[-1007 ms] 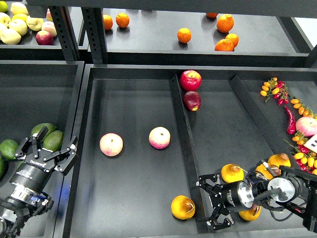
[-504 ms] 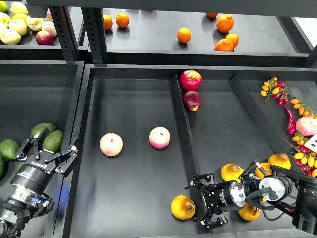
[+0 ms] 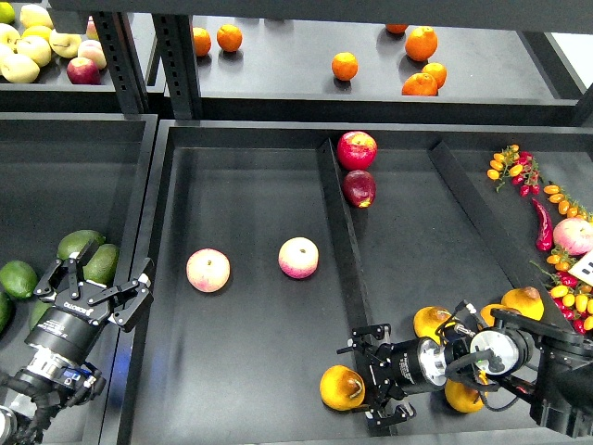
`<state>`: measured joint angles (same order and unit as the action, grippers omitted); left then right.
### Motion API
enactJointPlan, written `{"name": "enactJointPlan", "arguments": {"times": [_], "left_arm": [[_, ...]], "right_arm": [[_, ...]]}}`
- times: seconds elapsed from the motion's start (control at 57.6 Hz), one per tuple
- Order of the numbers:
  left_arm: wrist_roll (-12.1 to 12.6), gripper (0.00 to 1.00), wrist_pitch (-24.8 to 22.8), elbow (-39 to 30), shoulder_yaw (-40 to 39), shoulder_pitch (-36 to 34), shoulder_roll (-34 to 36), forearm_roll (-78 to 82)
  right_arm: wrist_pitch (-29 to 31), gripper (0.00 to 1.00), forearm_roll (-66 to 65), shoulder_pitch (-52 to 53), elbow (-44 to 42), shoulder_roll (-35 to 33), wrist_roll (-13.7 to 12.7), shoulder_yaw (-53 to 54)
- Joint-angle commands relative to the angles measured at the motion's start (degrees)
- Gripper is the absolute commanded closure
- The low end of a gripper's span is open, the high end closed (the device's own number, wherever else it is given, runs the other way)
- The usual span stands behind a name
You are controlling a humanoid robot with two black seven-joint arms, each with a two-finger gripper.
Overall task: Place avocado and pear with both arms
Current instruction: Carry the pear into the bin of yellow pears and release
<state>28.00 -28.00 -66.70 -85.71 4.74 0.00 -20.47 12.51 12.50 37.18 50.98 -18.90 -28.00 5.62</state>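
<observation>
The pear point(image 3: 341, 387), yellow-orange with a dark reddish patch, lies at the front of the middle bin against the divider. My right gripper point(image 3: 371, 375) is open. It reaches leftward over the divider, its fingertips just right of the pear, one beyond it and one nearer than it. My left gripper point(image 3: 97, 276) is open above the right end of the left bin, right beside two green avocados point(image 3: 93, 258). I cannot tell which avocado is the very dark one. A darker one shows partly at the left edge point(image 3: 4, 311).
Two pink-cream peaches point(image 3: 208, 270) point(image 3: 298, 257) lie in the middle bin. Red fruits point(image 3: 357, 149) sit at the back of the right compartment. Several yellow pears point(image 3: 434, 322) lie around my right wrist. Chillies and small tomatoes point(image 3: 542, 222) are at far right. Oranges and apples are on the upper shelf.
My right gripper has moved left across the divider, up to the pear. My left gripper has shifted slightly right beside the avocados. No fruit has moved.
</observation>
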Motion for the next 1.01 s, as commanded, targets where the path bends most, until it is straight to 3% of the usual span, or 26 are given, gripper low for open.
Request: {"name": "enactJointPlan", "arguments": {"times": [0.0,0.278,0.99], "left_arm": [[0.0,0.01,0.0,-0.01,0.01,0.0,0.0,-0.01],[0.0,0.01,0.0,-0.01,0.01,0.09,0.0,-0.01],[0.0,0.01,0.0,-0.01,0.36,0.09,0.0,0.08]], "right_arm": [[-0.03,0.02,-0.02,0.09,-0.96,0.97,0.0,-0.26],[-2.14,0.08,-0.2,0.0,-2.02,1.85,0.0,-0.17],[-3.81,0.49,-0.64,-1.05,-3.08,4.31,0.0,0.8]]}}
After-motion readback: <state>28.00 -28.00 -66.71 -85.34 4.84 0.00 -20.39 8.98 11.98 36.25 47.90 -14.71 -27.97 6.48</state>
